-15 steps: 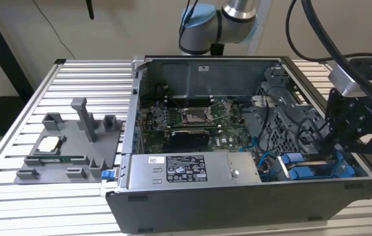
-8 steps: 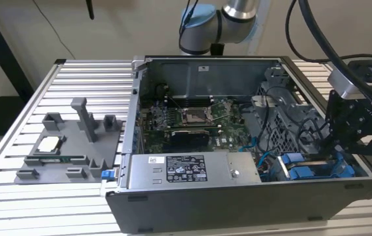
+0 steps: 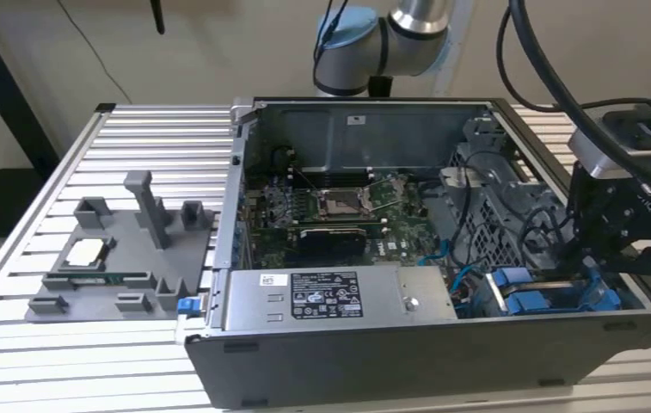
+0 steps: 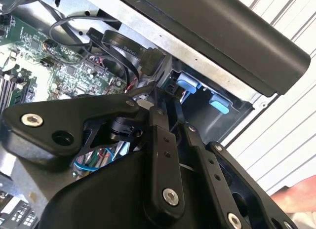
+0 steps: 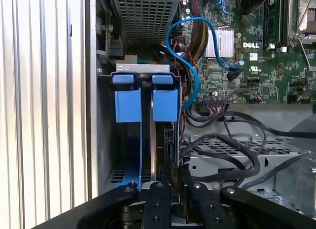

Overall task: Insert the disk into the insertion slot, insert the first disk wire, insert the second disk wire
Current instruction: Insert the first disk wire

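Fingers (image 5: 159,197): drawn close together on the plug of a black wire at the disk's end, pinching it as far as can be judged.
Gripper (image 5: 177,183): poised over the drive corner of the computer case (image 3: 417,361), in line with the bay.
Place of the disk: on edge inside the insertion slot (image 5: 105,135), a dark flat slab under a bright blue plastic tab, just beside a second blue caddy (image 5: 127,103).
Make of the slot: narrow dark-grey sheet-metal box with hard, straight walls.
Risk of jamming: likely if the slab tilts, since rigid plastic rails against rigid metal leave little give.
Risk of slipping: small plug, with little to bite on.
Risk of snagging: looping black wires (image 5: 232,140) and a glossy blue cable (image 5: 190,66) lie near the bay and could be caught or crushed.
Counter (image 5: 44,115): ribbed aluminium slats, bright and hard.
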### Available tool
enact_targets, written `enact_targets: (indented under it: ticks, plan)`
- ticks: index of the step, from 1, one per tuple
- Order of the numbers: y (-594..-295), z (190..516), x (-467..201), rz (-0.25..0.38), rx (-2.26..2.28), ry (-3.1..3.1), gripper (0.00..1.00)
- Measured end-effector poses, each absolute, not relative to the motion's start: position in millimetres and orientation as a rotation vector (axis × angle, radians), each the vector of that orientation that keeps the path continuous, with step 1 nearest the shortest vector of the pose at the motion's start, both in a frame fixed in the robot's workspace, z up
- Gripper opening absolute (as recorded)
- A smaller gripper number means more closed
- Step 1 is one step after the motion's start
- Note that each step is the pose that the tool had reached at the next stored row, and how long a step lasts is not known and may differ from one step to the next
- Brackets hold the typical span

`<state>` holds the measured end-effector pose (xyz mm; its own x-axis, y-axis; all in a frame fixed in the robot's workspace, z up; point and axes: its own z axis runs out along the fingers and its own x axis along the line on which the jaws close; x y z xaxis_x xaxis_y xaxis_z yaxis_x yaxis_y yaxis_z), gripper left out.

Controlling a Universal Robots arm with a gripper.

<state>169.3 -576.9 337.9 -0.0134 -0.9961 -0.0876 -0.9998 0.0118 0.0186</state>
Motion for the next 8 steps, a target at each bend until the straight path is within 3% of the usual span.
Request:
enact_targets:
  ticks: [8]
  plan:
    - [-576.8, 329.7, 167.0, 0.114, -2.166, 2.201, 0.2]
